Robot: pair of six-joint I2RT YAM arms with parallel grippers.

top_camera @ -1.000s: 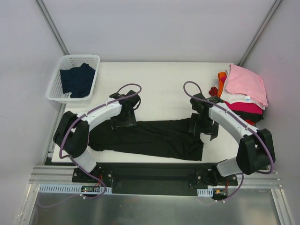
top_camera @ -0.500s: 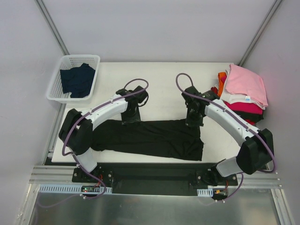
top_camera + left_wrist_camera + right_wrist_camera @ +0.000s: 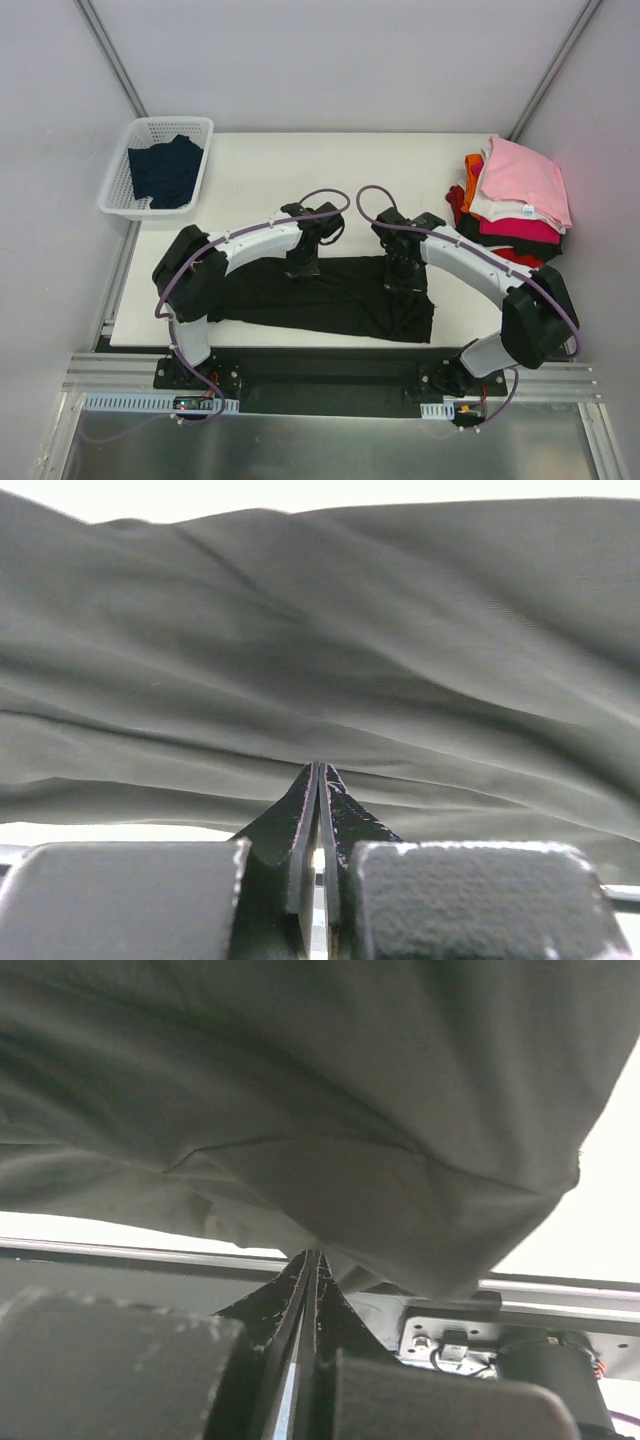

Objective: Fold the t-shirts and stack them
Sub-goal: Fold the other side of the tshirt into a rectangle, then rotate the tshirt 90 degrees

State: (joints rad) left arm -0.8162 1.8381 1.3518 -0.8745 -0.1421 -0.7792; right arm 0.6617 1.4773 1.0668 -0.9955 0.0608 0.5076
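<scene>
A black t-shirt (image 3: 340, 300) lies spread in a long band across the near part of the white table (image 3: 340, 180). At its far edge, left of centre, my left gripper (image 3: 303, 268) is shut, and its tips (image 3: 318, 770) are empty above the black t-shirt (image 3: 330, 640). Right of centre on the same edge, my right gripper (image 3: 400, 278) is shut too. There the black t-shirt (image 3: 330, 1090) lies below the shut tips (image 3: 313, 1257), which hold nothing. Folded t-shirts (image 3: 515, 205) in pink, white, magenta, red and orange are stacked at the right.
A white mesh basket (image 3: 170, 122) at the far left corner holds a dark navy t-shirt (image 3: 165, 170). The stack on the right sits close to the right arm's elbow. A metal rail (image 3: 330, 375) with both arm bases runs along the near edge.
Both arms swung inward along the shirt's far edge toward the table's centre. Both grippers, open a second ago, have shut above the black cloth.
</scene>
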